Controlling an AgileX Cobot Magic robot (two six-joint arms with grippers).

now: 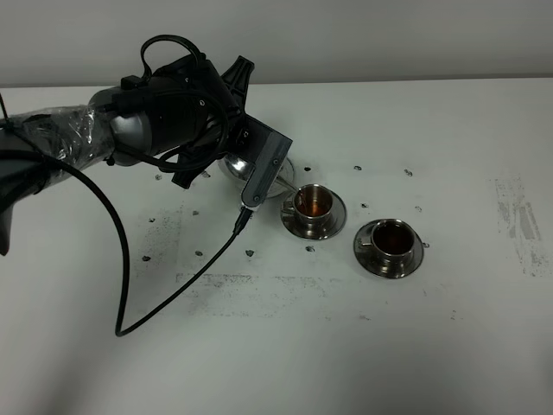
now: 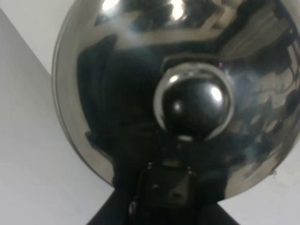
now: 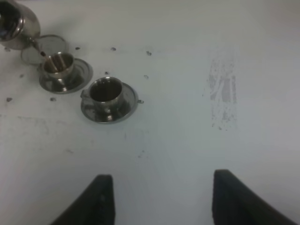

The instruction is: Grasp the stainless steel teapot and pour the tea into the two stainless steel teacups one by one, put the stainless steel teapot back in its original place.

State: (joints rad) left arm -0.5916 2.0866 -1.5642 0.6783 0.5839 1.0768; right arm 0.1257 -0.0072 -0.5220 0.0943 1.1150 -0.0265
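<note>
The left pincer (image 2: 164, 194) is closed, and it appears to be clamped on the handle of the teapot (image 2: 117, 70), though the fingers are lost in shadow under the pot's mirrored dome and round lid knob (image 2: 194, 101). The teapot hangs directly below that pincer, off the table (image 1: 432, 346), with its thin spout (image 3: 36, 46) pointing away from the arm toward the rim of the first cup (image 1: 313, 203). The round tray (image 3: 51, 42) lies flat on the table just beside the spout, between the held pot and that cup. The first cup stands on its saucer just beyond the pincer and holds brown tea. The second cup (image 1: 393, 239), also on a saucer and also showing brown tea, sits next to the first, farther from the left pincer. A black cable (image 1: 125, 259) loops from the left arm down across the table. The right pincer (image 3: 164, 197) hangs well apart from the cups, jaws about half open and holding nothing, over a bare, scuffed stretch of the white tabletop.
</note>
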